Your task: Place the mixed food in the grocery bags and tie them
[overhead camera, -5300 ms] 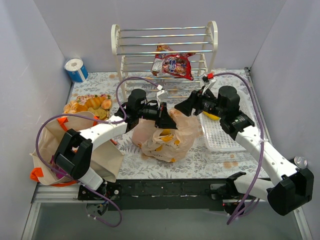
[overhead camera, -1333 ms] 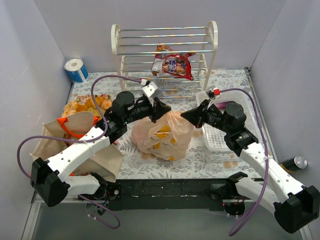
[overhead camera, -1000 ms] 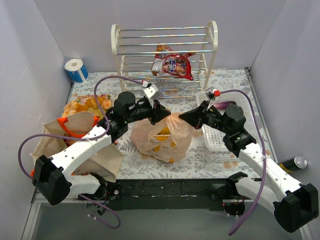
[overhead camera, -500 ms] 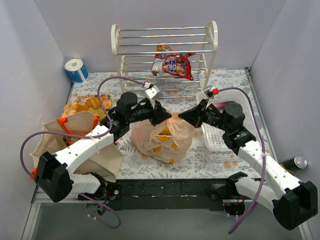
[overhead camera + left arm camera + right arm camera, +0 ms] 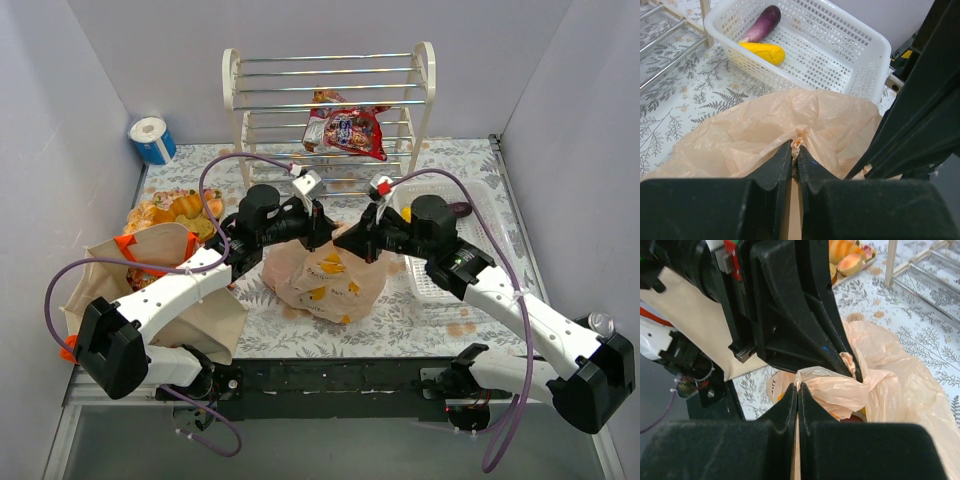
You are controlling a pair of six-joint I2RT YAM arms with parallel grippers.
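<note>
Jaws on both arms are pressed shut, each nipping a gathered ear of the thin peach plastic bag [image 5: 330, 285]. In the left wrist view the left jaws meet on a small crest of film at the bag's top, with nothing but plastic between them. The right wrist view shows the right jaws likewise shut on a fold of the same bag [image 5: 880, 375].

The bag sits mid-tabletop [image 5: 400, 315], bulging, with yellow and orange shapes showing through its skin. The two pinch points hang just above its mouth, nearly touching. The left jaws reach in from the left and sit slightly farther; the right jaws reach in from the right and sit slightly nearer. So the line between the two ears runs roughly left to right across the bag, and a knot, as I judge it, depends on passing one ear over the other along that line. Neither arm is clearly closer.

A beige canvas tote [image 5: 190, 300] with orange handles lies open at the near left, well apart. One red snack packet [image 5: 348, 130] rests on the white rack [image 5: 330, 75] at the far side; its print is too small to read. The lattice basket [image 5: 860, 45] holds an eggplant [image 5: 761, 23] and a yellow fruit [image 5: 762, 51]. No other writing is legible.
</note>
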